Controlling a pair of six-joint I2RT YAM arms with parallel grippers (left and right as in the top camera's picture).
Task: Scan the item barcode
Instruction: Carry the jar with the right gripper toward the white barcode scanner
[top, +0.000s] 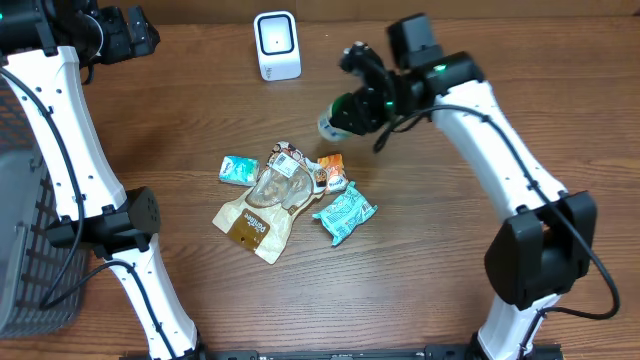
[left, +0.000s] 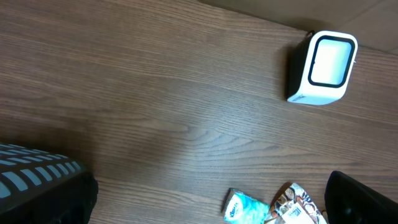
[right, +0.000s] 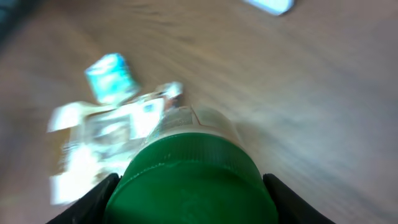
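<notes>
Left gripper (top: 125, 38) is held wide open and empty; right gripper (top: 356, 106) is closed on a green-capped bottle (top: 331, 124)
A dark basket (top: 25, 230) is seen at the far left edge, a heap of snack packets (top: 262, 205) is laid at the middle of the surface (top: 420, 280), a white scanner (top: 277, 45) is stood beyond the heap, and the bottle is clamped by its cap between the half-closed right fingers, just right of the scanner and near the packets

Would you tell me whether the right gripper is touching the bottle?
Touching: the right wrist view shows the right gripper with both fingers pressed against the bottle.
</notes>
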